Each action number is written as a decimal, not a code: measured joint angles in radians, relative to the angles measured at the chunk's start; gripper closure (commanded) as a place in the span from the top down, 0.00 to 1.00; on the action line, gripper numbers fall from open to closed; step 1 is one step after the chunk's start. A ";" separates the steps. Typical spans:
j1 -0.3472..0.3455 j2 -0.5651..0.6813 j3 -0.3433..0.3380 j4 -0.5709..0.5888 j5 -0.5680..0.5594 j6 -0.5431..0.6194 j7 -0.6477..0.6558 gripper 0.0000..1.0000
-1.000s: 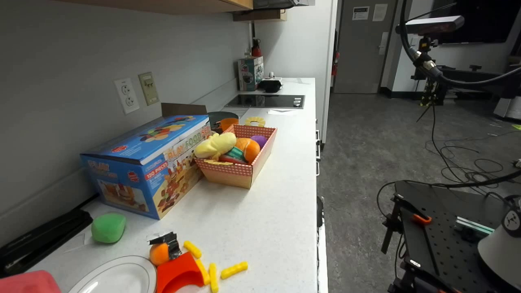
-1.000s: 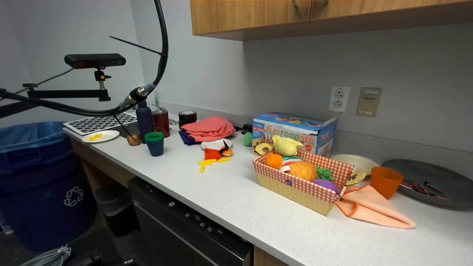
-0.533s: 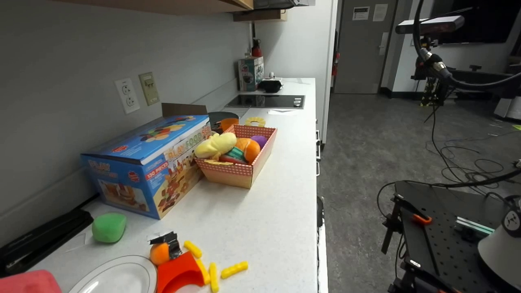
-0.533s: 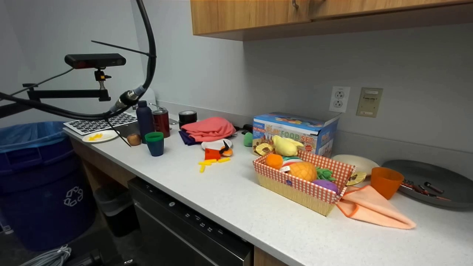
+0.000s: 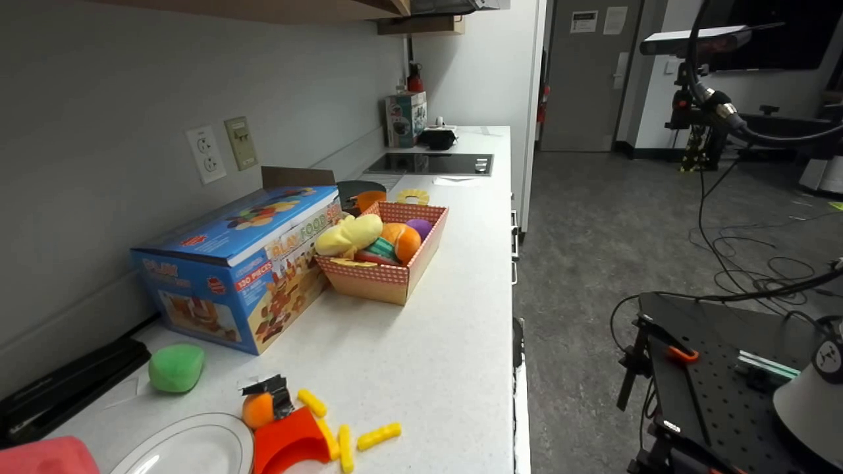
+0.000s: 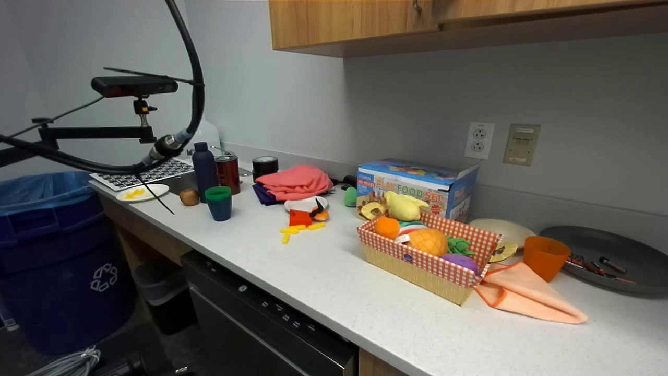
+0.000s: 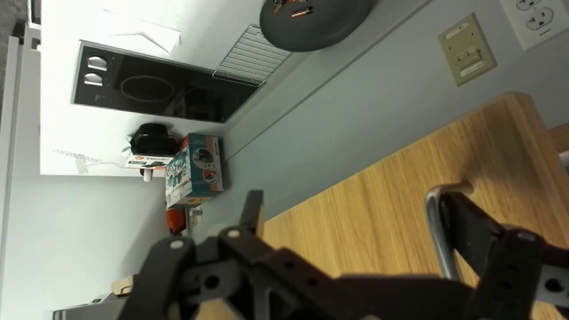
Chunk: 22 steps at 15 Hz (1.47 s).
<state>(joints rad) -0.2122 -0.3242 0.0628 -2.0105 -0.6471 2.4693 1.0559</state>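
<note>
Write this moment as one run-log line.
Gripper: open | Metal handle: one finger seemingly hooked behind it | Cabinet door: appears ajar | Counter: toy basket beside play-food box

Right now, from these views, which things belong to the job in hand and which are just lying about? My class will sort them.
Part of the job:
tool, open
metal handle, at one side of the tool; contact unclear
wooden cabinet door

Just lying about:
checked basket
play food box
orange cup
blue bottle
yellow toy sticks
</note>
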 measured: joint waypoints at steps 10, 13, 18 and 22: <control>-0.006 -0.062 0.020 -0.032 -0.090 -0.125 0.107 1.00; -0.006 -0.063 0.020 -0.033 -0.090 -0.126 0.107 1.00; 0.000 -0.064 0.014 -0.029 -0.091 -0.122 0.065 1.00; 0.016 -0.095 -0.034 -0.044 -0.036 -0.126 -0.099 1.00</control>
<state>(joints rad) -0.1958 -0.4194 0.0288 -2.0546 -0.6832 2.3433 0.9570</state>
